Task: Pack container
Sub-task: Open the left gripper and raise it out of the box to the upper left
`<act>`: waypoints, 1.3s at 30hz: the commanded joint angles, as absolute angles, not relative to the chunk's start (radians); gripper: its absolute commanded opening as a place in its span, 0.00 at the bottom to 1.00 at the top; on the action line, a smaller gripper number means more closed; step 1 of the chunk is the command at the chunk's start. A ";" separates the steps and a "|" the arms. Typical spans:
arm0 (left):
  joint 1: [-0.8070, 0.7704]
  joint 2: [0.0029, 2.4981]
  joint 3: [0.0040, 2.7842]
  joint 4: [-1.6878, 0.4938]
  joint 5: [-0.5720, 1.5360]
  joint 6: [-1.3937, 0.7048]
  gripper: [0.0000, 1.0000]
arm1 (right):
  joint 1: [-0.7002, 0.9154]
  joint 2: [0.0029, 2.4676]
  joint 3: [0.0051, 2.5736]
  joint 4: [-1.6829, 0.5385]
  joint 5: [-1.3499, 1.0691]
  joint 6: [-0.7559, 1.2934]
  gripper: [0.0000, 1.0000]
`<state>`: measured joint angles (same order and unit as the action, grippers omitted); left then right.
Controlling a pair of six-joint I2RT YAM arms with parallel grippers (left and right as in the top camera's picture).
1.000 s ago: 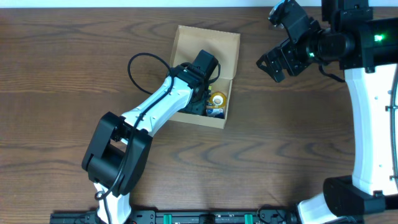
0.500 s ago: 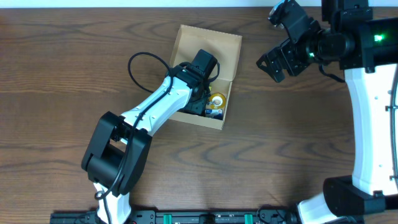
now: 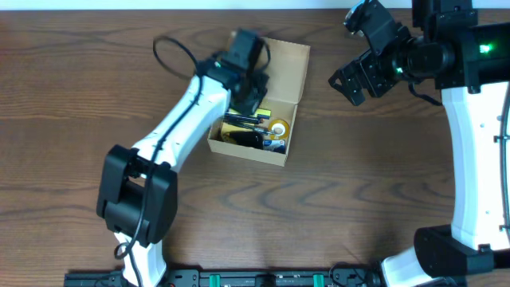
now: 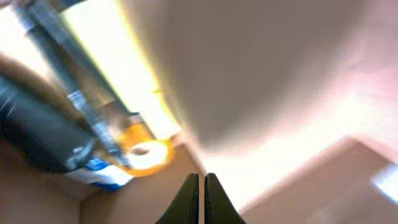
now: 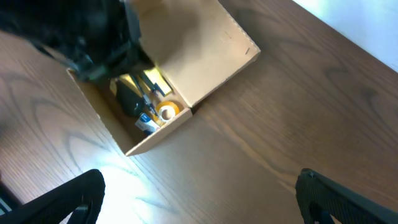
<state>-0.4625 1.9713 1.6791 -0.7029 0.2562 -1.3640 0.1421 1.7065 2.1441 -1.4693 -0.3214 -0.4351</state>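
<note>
The container (image 3: pixel 249 152) is a small tan cardboard box at mid-table, its flap lid (image 3: pixel 284 72) standing open at the far side. Inside lie a yellow tape roll (image 3: pixel 279 127), black pens (image 3: pixel 239 121) and a blue-and-white item (image 3: pixel 275 145). My left gripper (image 3: pixel 251 96) hovers over the box's far left part, shut with nothing in it. The left wrist view is blurred: the shut gripper (image 4: pixel 202 186) points at the cardboard wall (image 4: pixel 149 199), with the tape roll (image 4: pixel 146 155) to the left. My right gripper (image 3: pixel 355 80) hangs open to the right of the box, clear of it.
From the right wrist view the container (image 5: pixel 158 134) lies ahead at upper left, with the left arm (image 5: pixel 81 37) dark over its far corner. Bare brown wood shows beneath the open right gripper (image 5: pixel 199 205). The left arm's black cable (image 3: pixel 171 44) loops off to the left of the box's far left corner.
The left arm has drawn back out of the box toward its far left corner, uncovering the pens and other contents. The right arm has not moved.
</note>
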 commanded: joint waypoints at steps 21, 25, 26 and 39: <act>-0.006 1.975 2.027 -0.815 0.279 -0.111 0.06 | 0.138 1.709 2.152 -1.470 -0.327 -0.446 0.99; 0.062 1.975 2.013 -0.804 0.281 0.083 0.06 | 0.138 1.709 2.152 -1.470 -0.327 -0.446 0.99; 0.072 1.975 2.008 -0.801 0.282 0.112 0.06 | 0.138 1.709 2.152 -1.470 -0.327 -0.446 0.99; 0.091 2.019 1.827 -0.642 0.489 0.319 0.06 | 0.138 1.709 2.152 -1.470 -0.327 -0.446 0.99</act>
